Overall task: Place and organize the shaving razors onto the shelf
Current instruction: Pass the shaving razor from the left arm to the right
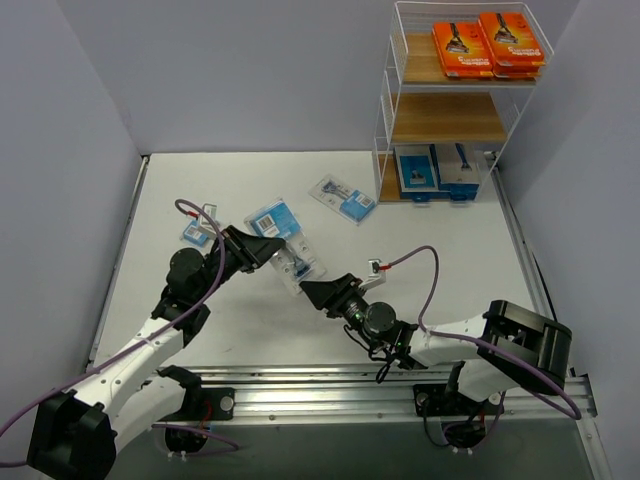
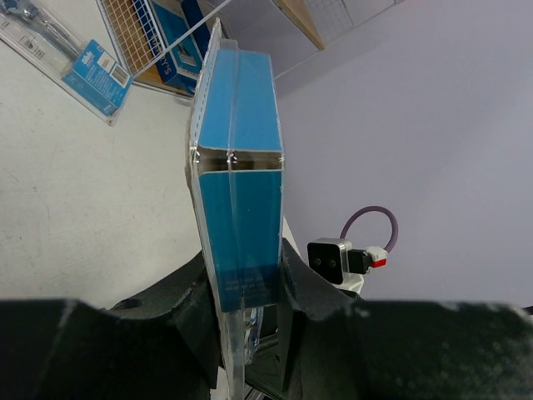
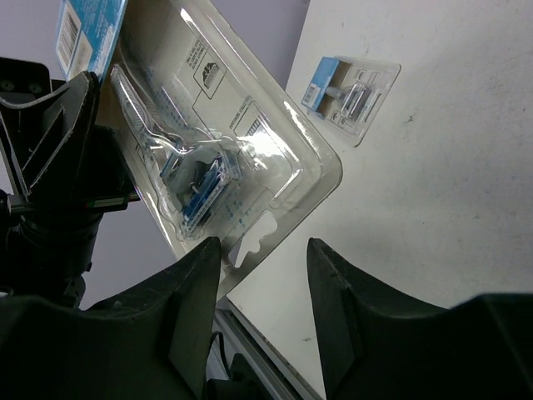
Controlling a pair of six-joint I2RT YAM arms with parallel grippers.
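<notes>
Mid-frame, your left jaws pinch a blister pack (image 1: 292,258); your right jaws stand spread at its clear end.

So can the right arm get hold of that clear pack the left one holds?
Probably yes: the clear pack, pinched by the left gripper, reaches the right gripper, jaws open, nothing between.

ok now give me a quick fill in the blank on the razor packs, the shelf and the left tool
1. The orange boxes lie on the ___ tier of the shelf.
2. The left tool is shut on a clear blister pack with a ___ card.
3. The shelf's ___ tier holds no packs.
4. The blue-and-grey boxes are on the ___ tier.

Missing words: top; blue; middle; bottom
</notes>
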